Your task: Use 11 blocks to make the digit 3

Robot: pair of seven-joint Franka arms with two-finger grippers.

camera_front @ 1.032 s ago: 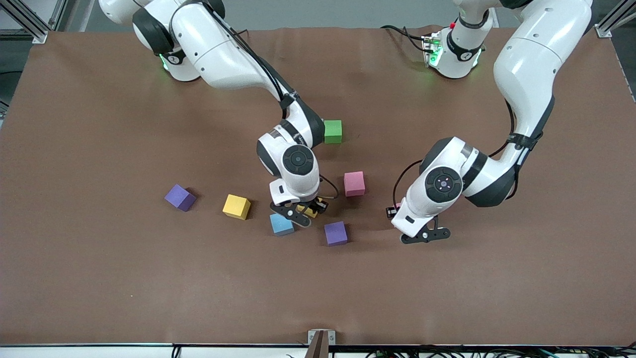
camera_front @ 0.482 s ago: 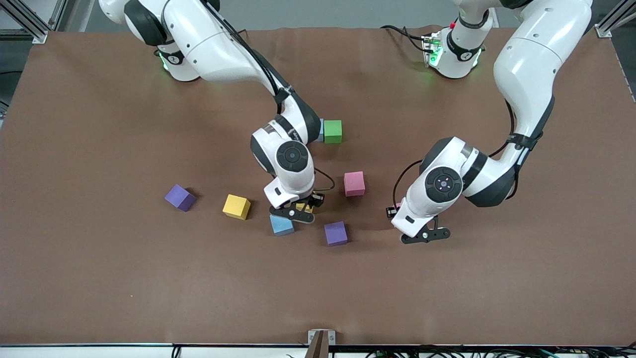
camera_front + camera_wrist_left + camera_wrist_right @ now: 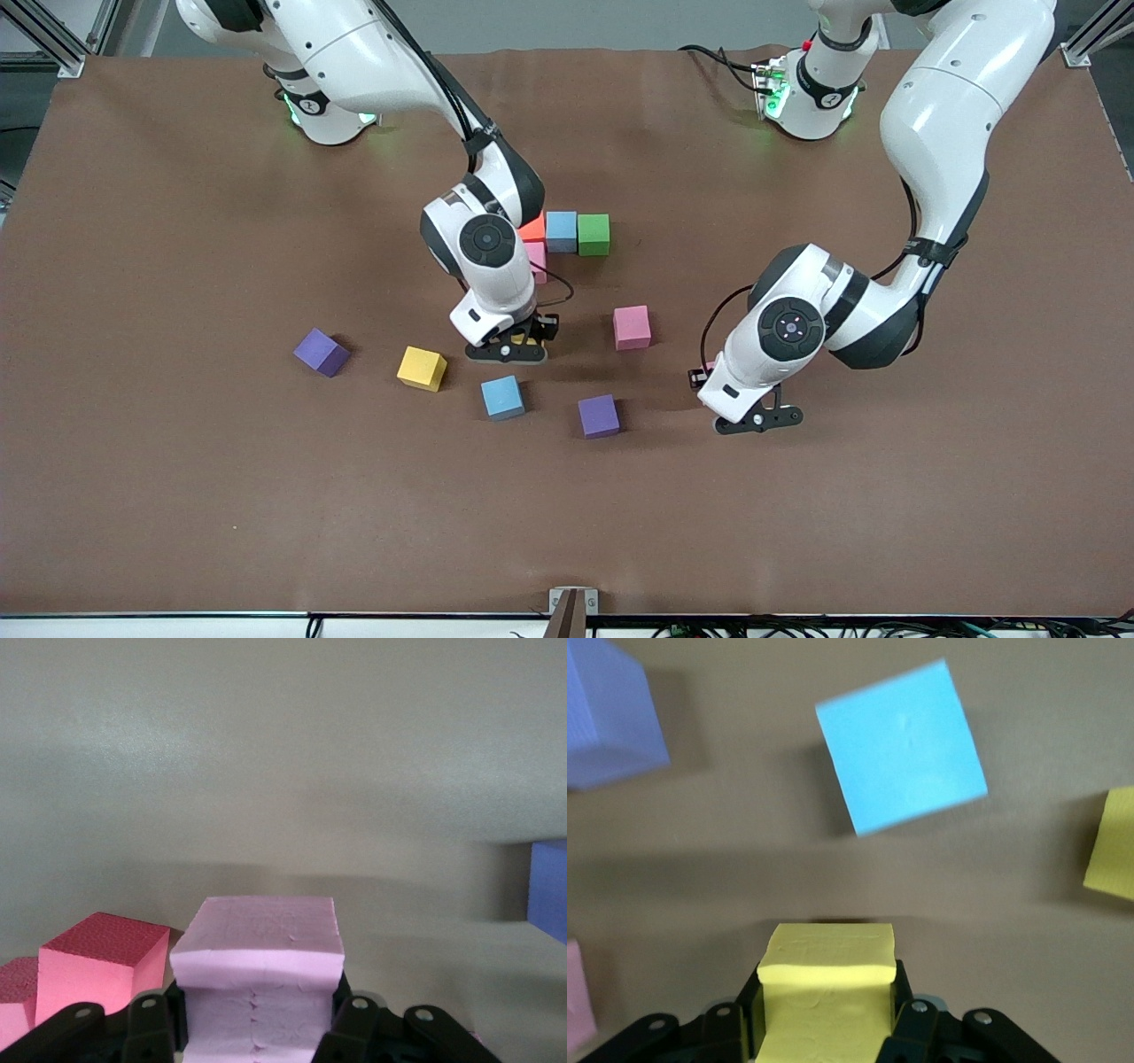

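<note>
Right gripper (image 3: 507,349): low over the table at centre frame, clenched on a yellow block (image 3: 826,992) that fills the gap between its fingers.
Left gripper (image 3: 760,418): right of centre in the frame, clamped on a pale pink block (image 3: 257,979); this arm waits.
Digit 3 so far: a short row just above centre, with an orange-red block (image 3: 533,229), a blue block (image 3: 561,231) and a green block (image 3: 594,234) touching side by side; a pink cube (image 3: 537,261) sits just below the orange-red one, partly hidden by the right arm.
Loose blocks: a purple block (image 3: 321,352) at left; a second yellow block (image 3: 422,368); a light blue block (image 3: 502,397) below the right gripper; another purple block (image 3: 599,416); a pink block (image 3: 632,327).
Table (image 3: 177,496): brown cover.
</note>
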